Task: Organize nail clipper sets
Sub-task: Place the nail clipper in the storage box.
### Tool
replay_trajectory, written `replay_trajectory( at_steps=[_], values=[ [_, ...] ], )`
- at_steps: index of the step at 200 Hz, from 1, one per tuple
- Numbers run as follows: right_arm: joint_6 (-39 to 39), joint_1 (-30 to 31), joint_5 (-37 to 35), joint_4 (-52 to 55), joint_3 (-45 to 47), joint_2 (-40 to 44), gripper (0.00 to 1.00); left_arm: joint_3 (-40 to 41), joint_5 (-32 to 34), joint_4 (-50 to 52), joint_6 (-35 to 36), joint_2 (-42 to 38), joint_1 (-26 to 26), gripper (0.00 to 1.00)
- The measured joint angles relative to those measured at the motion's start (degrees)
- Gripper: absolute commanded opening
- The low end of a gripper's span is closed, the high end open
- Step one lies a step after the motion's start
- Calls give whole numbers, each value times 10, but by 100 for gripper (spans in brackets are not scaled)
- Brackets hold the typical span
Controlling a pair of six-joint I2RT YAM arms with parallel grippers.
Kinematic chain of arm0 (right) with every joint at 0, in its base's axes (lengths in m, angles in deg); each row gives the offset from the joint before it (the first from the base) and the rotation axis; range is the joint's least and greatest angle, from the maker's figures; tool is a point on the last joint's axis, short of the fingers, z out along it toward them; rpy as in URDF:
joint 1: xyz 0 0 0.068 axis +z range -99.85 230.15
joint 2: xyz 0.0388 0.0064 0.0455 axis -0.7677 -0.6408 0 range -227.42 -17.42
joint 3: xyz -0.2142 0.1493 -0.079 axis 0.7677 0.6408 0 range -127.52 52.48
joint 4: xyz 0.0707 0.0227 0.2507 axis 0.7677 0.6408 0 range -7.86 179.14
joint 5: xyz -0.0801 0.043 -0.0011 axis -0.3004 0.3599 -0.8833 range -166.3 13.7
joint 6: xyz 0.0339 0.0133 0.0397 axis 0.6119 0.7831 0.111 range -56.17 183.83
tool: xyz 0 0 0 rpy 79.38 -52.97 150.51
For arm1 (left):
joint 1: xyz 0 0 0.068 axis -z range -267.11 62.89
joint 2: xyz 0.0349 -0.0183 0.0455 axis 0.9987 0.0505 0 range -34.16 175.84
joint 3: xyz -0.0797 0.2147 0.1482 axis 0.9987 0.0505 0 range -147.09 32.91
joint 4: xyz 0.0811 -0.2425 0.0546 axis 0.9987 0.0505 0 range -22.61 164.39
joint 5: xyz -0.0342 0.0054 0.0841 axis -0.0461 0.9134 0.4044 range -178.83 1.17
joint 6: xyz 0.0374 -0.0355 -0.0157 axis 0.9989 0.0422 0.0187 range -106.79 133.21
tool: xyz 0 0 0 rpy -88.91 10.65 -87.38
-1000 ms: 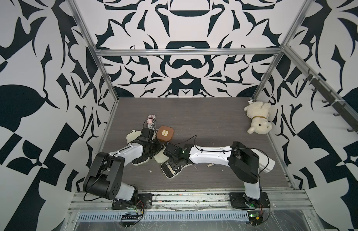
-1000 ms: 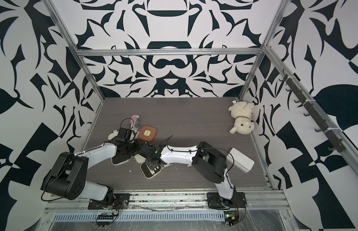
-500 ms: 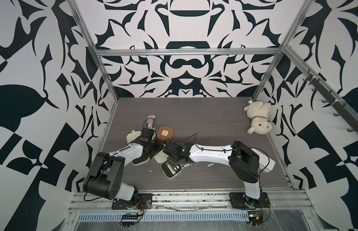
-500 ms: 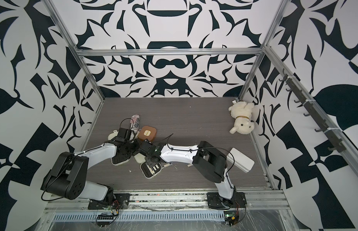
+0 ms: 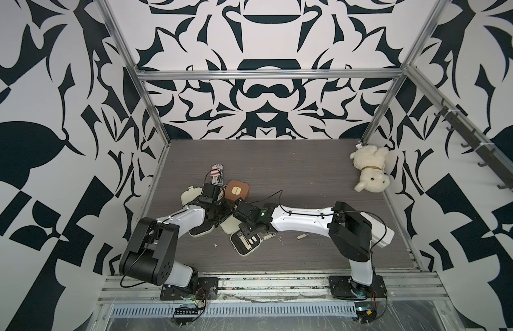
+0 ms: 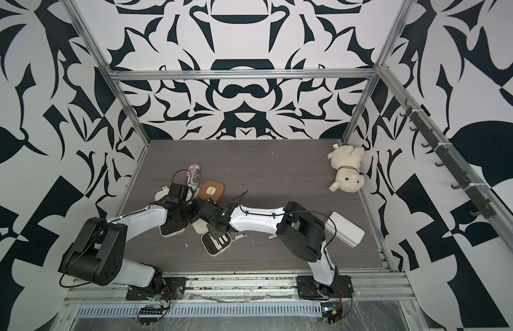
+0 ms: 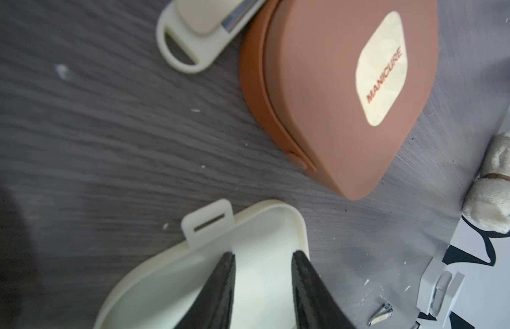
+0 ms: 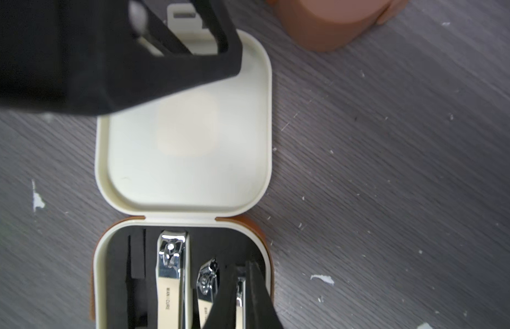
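open cream case (image 8: 185, 216) just beside closed brown case (image 7: 342, 94): two clippers seated. right gripper (image 8: 242, 296) jaws clenched on a third clipper; left gripper (image 7: 262, 284) part shut, pinning lid. strays remain.

three cases (image 5: 236, 192) (one brown, two cream), one plush dog (image 5: 369, 171), one sneaker-shaped pouch (image 5: 217, 172).
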Motion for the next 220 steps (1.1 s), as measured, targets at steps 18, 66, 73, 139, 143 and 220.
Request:
replay_trajectory(
  at_steps=[18,66,73,139,143,220],
  values=[
    [1,0,2,0,0,0,11,0,0,-2,0,1,0,38],
    [1,0,7,-3,0,-2,10,0,0,-2,1,1,0,38],
    [2,0,7,-3,0,-4,10,0,0,-2,2,1,0,38],
    [5,0,8,-26,14,-10,9,0,0,-3,2,2,0,38],
    [5,-1,8,-28,15,-10,9,0,0,-4,2,2,0,38],
    [12,-2,7,-49,28,-10,9,0,0,-6,3,3,0,37]
  ],
)
